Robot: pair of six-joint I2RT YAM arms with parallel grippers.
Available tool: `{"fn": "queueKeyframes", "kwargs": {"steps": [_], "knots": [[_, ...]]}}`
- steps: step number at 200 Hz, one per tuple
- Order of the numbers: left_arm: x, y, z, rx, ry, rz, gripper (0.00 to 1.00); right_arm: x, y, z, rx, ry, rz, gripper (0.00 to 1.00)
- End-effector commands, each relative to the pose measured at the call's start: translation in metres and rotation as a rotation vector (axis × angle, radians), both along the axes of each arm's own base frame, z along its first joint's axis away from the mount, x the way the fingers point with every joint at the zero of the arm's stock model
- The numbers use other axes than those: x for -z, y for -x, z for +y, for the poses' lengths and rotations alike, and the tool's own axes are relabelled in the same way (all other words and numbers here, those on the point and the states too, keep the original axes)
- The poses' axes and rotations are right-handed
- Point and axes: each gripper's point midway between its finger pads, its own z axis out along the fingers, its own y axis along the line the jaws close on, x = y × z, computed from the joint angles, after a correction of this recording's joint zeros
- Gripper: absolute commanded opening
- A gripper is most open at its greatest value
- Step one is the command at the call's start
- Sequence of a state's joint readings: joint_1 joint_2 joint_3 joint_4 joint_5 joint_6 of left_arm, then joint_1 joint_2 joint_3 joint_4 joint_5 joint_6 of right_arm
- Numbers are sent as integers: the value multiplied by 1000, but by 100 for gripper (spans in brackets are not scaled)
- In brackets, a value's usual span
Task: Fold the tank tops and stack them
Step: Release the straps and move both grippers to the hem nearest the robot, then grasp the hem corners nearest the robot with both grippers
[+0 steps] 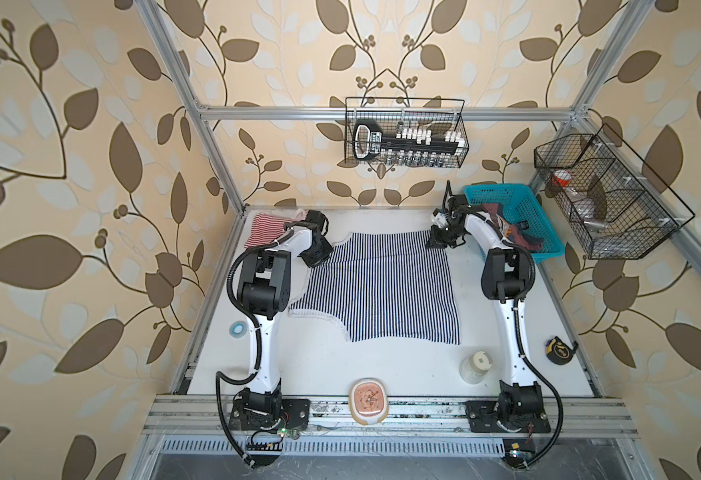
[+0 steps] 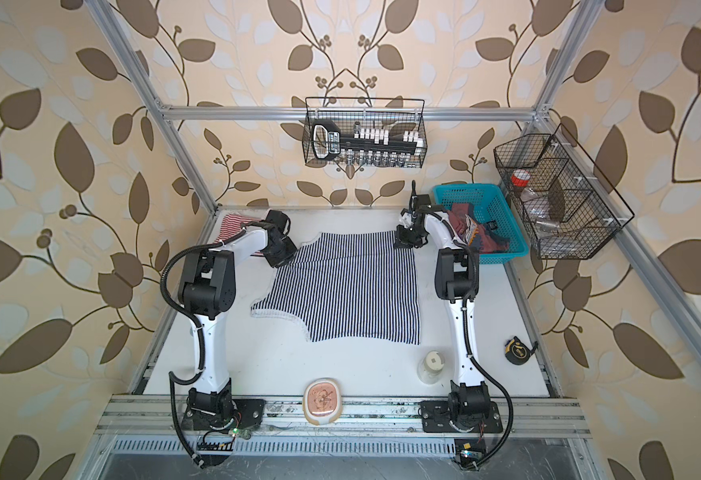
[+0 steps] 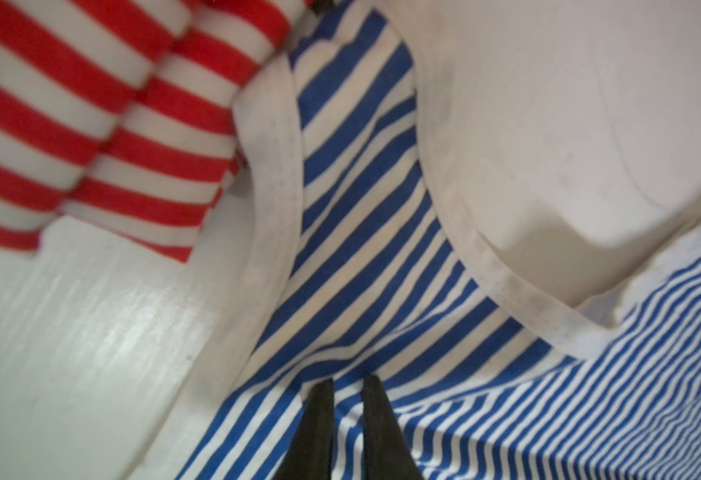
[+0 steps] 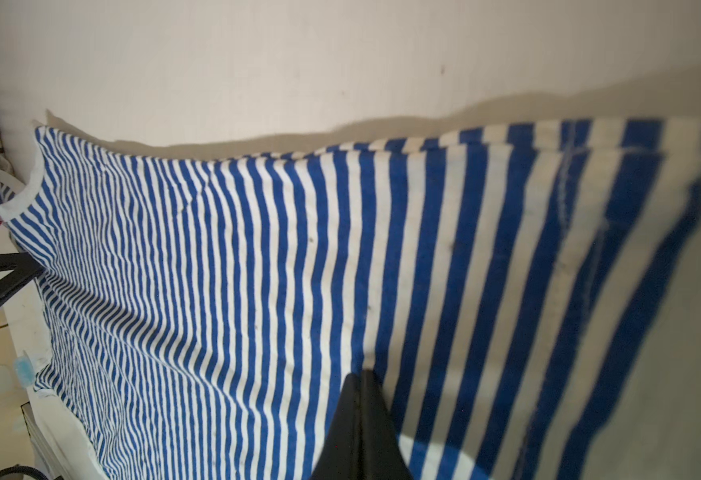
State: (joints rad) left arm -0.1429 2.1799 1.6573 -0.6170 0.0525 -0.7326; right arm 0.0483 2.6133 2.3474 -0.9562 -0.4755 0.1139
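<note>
1. The left claw [image 1: 312, 261] hangs low over the far left shoulder of the navy-and-white striped tank top [image 1: 382, 291]. In the left wrist view its fingers [image 3: 319, 415] stand a narrow slit apart, and striped cloth shows through the slit.
2. The right claw [image 1: 436, 243] sits at that top's far right corner. Its jaws are pressed together with the tips on the cloth, and I cannot tell whether any cloth is pinched between them.
3. The navy top lies spread on the white worktop [image 1: 340, 365]. It spans the gap between the two claws and stretches from them back toward the arm bases.
4. The red-and-white striped tank top [image 1: 263, 228] lies folded just beyond the left claw, on its outer side, right beside the navy top's white-trimmed strap.
5. The dusty red tank top [image 1: 528, 242] lies crumpled in the teal basket [image 1: 498, 188], just outward of the right claw.
</note>
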Motion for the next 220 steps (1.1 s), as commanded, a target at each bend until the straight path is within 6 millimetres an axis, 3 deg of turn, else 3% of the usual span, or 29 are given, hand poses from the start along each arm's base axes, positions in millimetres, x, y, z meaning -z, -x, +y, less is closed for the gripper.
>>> {"fn": "queueKeyframes", "kwargs": {"steps": [1,31,56,74,94,129,151,202,220], "knots": [[-30,5,0,18,11,-29,19,-15,5,4,-35,-22,-49,8],[-86,6,-13,73,39,-149,24,-67,18,3,-44,-24,-157,16],[-132,18,-22,140,25,-222,29,-101,48,-9,-44,51,-175,25],[-158,36,-27,200,8,-251,33,-109,79,-29,-26,168,-129,31],[-170,65,-29,271,-29,-225,37,-107,128,-47,-22,273,-37,34],[-161,131,-35,395,-101,-108,39,-89,212,-64,-56,409,106,39],[-148,170,-45,491,-115,-35,41,-83,247,-68,-61,438,183,41],[-102,236,-58,611,-93,157,45,-81,276,-68,-96,530,270,46],[-93,250,-60,641,-97,201,47,-80,278,-52,-139,502,268,48]]}}
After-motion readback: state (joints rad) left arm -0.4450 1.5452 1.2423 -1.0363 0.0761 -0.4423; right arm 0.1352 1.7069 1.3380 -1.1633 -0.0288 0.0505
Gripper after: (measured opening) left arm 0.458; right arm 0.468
